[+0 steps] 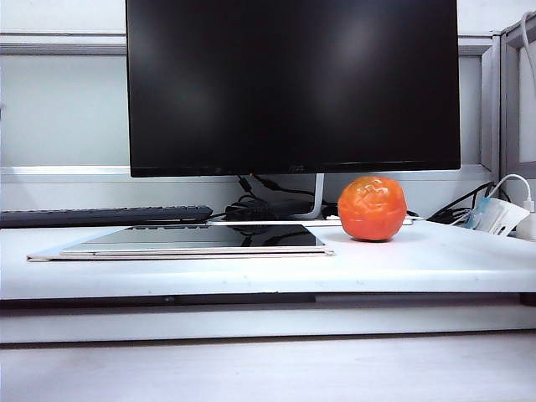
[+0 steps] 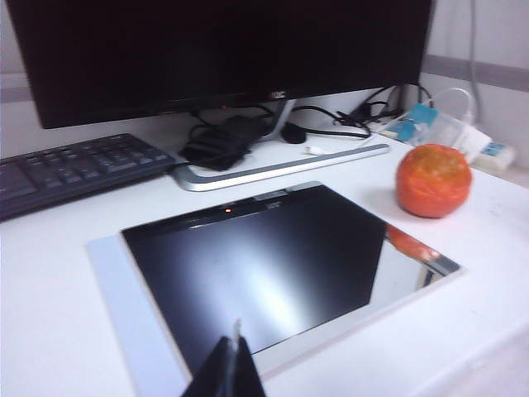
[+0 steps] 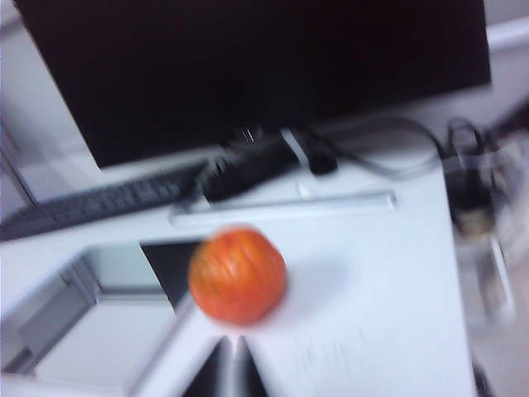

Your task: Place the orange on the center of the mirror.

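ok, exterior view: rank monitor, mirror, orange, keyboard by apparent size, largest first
1. monitor: fills most of the upper frame.
2. mirror: wide, but seen edge-on, so it reads as a thin strip.
3. keyboard and orange: unsure. The keyboard is long but a sliver, cut off at the frame edge; the orange is compact and nearer.

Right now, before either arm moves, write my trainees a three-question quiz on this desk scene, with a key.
1. True or false: the orange already rests on the mirror.
2. In the exterior view, the orange sits: A) left of the mirror, B) right of the mirror, C) on the keyboard.
3. Fill in: the left gripper and right gripper both appear ____.

Key: 1 false, it sits on the white table beside the mirror. 2 B. 3 shut, holding nothing; the left is still back from the mirror, the right well back from the orange.
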You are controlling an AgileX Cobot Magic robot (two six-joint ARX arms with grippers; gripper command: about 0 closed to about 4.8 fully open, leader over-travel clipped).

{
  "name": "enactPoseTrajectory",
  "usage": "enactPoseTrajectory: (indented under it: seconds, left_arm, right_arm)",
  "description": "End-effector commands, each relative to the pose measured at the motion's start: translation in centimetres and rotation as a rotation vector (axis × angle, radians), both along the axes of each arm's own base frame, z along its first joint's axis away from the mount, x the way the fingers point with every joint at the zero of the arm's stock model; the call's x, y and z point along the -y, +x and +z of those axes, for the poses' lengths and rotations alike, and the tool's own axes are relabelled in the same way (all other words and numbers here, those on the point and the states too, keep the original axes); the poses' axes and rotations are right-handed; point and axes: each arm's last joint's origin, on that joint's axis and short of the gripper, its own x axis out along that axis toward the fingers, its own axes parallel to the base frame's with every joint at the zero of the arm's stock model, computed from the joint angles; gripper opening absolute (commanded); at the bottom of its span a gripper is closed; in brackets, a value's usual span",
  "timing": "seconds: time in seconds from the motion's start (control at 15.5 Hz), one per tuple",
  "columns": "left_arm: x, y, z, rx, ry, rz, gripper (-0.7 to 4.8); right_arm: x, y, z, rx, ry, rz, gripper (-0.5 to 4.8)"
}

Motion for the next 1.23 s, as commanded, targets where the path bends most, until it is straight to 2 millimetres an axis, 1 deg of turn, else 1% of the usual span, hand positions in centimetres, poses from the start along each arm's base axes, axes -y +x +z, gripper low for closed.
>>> enactPoseTrajectory:
  seconds: [0.06, 0.26, 0.32, 0.45, 0.52, 0.58, 0.64, 0.71, 0.77, 0.84, 0.97, 1.03, 1.16, 1.23]
  left_arm:
    - [0.0, 0.0, 0.2, 0.013, -0.003, 0.003, -0.05]
    - [0.0, 0.0, 0.2, 0.013, -0.003, 0.003, -0.05]
    - [0.0, 0.0, 0.2, 0.013, -0.003, 0.004, -0.05]
    - [0.0, 0.0, 0.2, 0.014, -0.002, 0.003, -0.05]
    - [0.0, 0.0, 0.2, 0.014, -0.003, 0.003, -0.05]
    - [0.0, 0.0, 0.2, 0.013, -0.003, 0.004, -0.05]
    - [0.0, 0.0, 0.1, 0.013, -0.002, 0.003, -0.05]
    - [0.0, 0.0, 0.2, 0.013, -0.003, 0.004, -0.05]
    - [0.0, 0.0, 0.2, 0.014, -0.003, 0.003, -0.05]
    - [0.0, 0.0, 0.2, 0.014, -0.002, 0.003, -0.05]
    - [0.0, 0.0, 0.2, 0.014, -0.003, 0.003, -0.05]
    - [0.0, 0.0, 0.2, 0.014, -0.003, 0.003, -0.05]
    - [0.0, 0.0, 0.2, 0.014, -0.003, 0.005, -0.05]
    - [0.0, 0.0, 0.2, 0.013, -0.003, 0.004, -0.05]
  right_arm:
    - [0.1, -0.3, 1.9, 0.162, 0.008, -0.049, 4.79]
    - [0.2, 0.3, 2.0, 0.168, -0.001, -0.072, 4.79]
    - [0.1, 0.9, 2.0, 0.159, -0.025, -0.071, 4.79]
    - [0.0, 2.2, 1.8, 0.075, -0.054, -0.027, 4.79]
    - [-0.3, 3.2, 1.9, 0.041, -0.080, 0.004, 4.79]
    - [-0.6, 4.2, 2.1, 0.042, -0.114, 0.028, 4.79]
    - [-1.3, 5.6, 2.5, 0.063, -0.175, 0.045, 4.79]
    - [-2.7, 8.5, 3.0, 0.052, -0.270, 0.107, 4.79]
    - [-3.9, 11.3, 3.1, 0.004, -0.302, 0.178, 4.79]
    - [-4.7, 13.5, 3.1, -0.030, -0.306, 0.226, 4.79]
    - [-5.8, 16.2, 3.1, -0.060, -0.308, 0.262, 4.79]
    - [-6.0, 17.3, 2.9, -0.073, -0.311, 0.261, 4.79]
    - [-6.6, 18.7, 2.2, -0.105, -0.325, 0.279, 4.79]
    - [-6.8, 18.9, 1.7, -0.116, -0.341, 0.287, 4.79]
